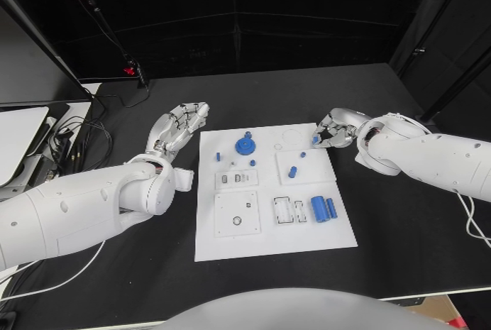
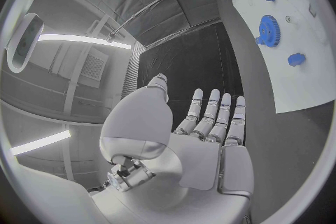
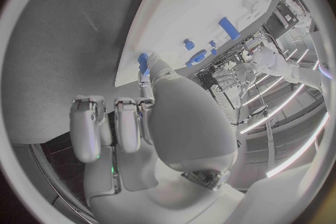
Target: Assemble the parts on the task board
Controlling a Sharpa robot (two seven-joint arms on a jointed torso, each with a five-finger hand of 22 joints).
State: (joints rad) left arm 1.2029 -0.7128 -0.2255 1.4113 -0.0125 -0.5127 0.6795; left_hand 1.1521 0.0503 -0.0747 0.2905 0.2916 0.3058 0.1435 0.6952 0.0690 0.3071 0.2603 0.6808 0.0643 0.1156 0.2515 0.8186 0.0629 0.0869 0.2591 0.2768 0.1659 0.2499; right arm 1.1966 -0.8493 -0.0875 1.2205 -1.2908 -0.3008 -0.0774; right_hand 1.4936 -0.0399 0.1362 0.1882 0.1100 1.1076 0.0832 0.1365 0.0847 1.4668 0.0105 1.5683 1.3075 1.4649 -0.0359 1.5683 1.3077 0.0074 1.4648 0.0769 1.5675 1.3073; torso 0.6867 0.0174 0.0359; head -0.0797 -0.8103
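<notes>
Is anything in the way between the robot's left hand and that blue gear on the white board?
Nothing visible is. The left hand lies open beside the task board's left edge, and only bare white board separates it from the blue gear. A small blue peg stands nearby, off that line.

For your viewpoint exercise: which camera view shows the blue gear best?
The head view: the blue gear lies whole on the task board. The left wrist view shows it tilted at the rim; the right wrist view shows only a distant sliver.

The board [image 1: 271,238] is white, the parts [image 1: 323,208] and gear [image 1: 245,145] blue, the surface [image 1: 409,252] black, the hands [image 1: 182,124] silver.
</notes>
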